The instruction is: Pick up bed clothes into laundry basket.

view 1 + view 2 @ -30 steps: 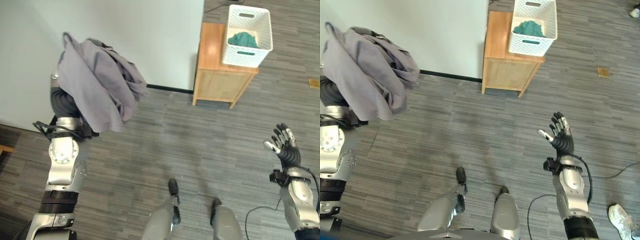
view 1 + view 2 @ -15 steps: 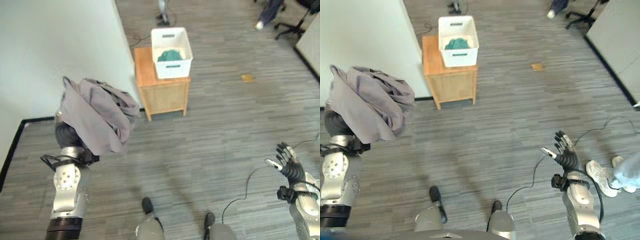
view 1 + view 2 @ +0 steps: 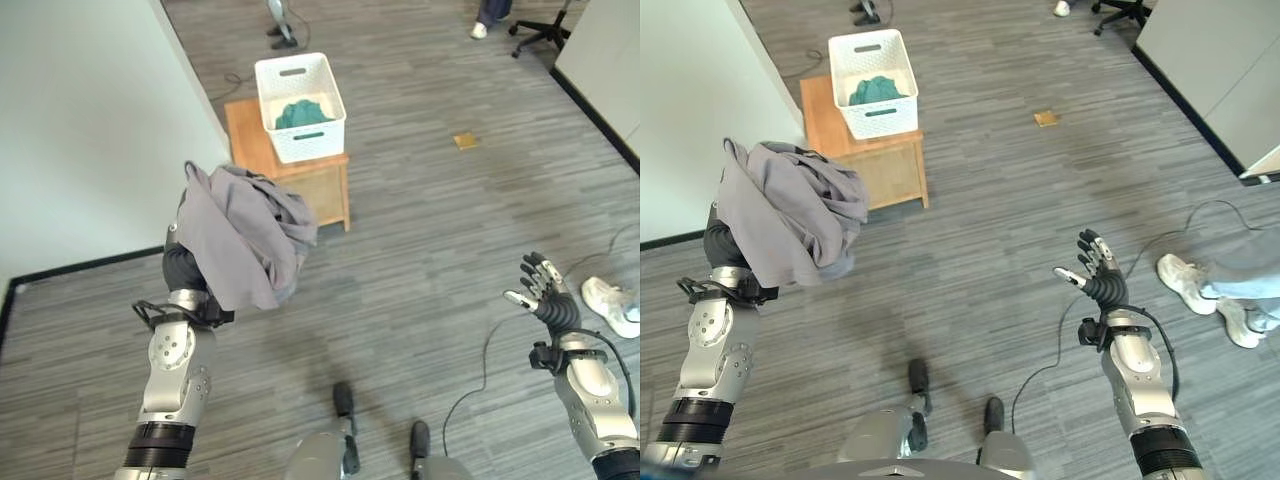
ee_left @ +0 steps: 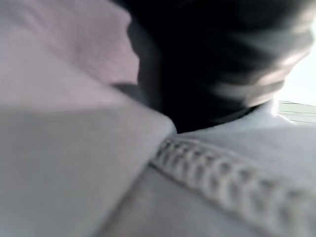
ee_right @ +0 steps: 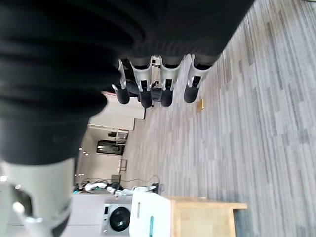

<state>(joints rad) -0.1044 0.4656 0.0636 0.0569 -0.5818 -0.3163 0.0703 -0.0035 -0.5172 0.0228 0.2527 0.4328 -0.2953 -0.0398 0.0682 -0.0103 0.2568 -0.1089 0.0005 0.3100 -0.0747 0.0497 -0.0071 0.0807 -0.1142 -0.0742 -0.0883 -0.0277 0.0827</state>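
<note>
A crumpled grey cloth garment point(image 3: 240, 235) hangs in a bunched heap over the top of the raised left arm at centre left of the left eye view, draped so fully that the left hand under it is hidden and whether its fingers are curled or straight cannot be told. In the left wrist view the same grey fabric point(image 4: 74, 163) presses close against the camera, a stitched seam crossing it and a dark blurred shape above that cannot be made out. Just past the cloth, toward the upper middle of the frame, a white slotted plastic laundry basket point(image 3: 318, 132) stands on a small wooden side table point(image 3: 246, 124), part of whose front is hidden by the hanging cloth; a bundle of teal cloth point(image 3: 298, 112) lies inside the basket. At lower right the right hand point(image 3: 541, 293) is held up well apart from everything, fingers spread and straight, holding nothing. A person's white shoe point(image 3: 611, 303) sits on the grey striped floor point(image 3: 430, 230) at the right edge.
</note>
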